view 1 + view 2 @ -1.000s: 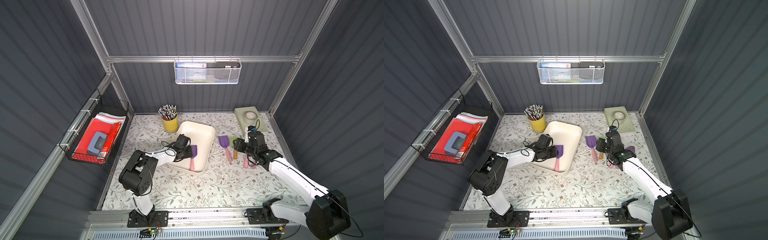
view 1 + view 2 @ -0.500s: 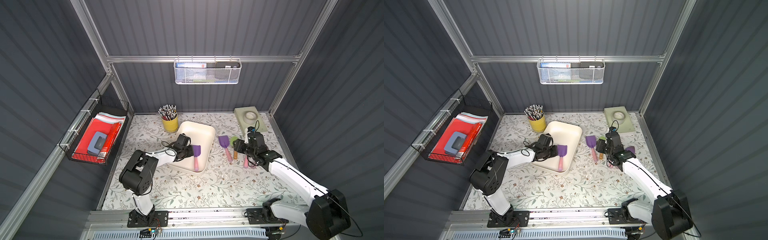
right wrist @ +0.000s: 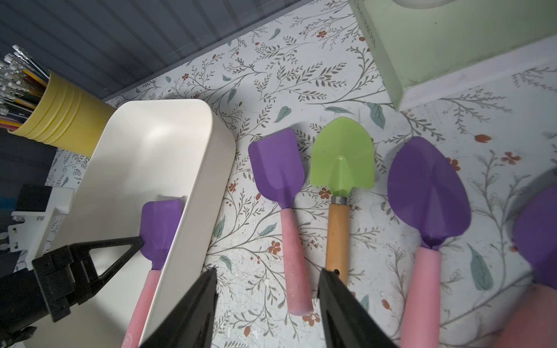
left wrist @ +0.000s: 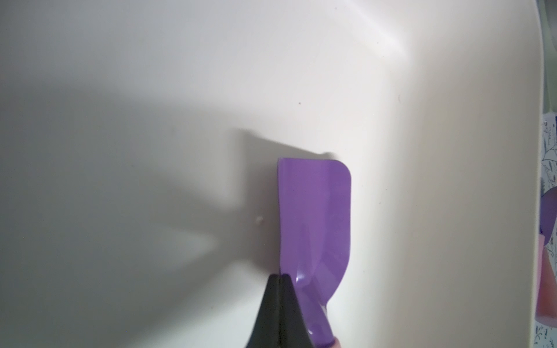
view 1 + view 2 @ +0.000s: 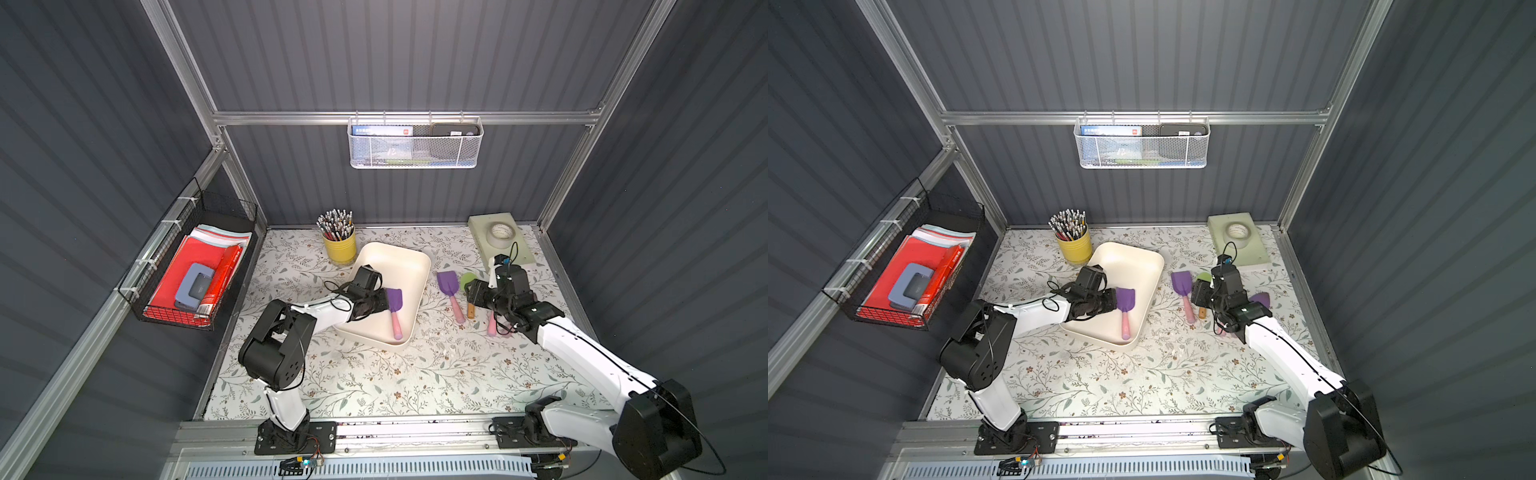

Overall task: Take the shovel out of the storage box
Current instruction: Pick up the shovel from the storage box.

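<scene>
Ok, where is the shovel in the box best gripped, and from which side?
Probably the blade edge by the neck, from the left arm's side. The shovel is tilted with its handle close along the box wall nearer the right arm; only the left side is open floor. The left gripper is shut there.

Boxed shovel [image 4: 313, 217] handle cropped at edge
</scene>
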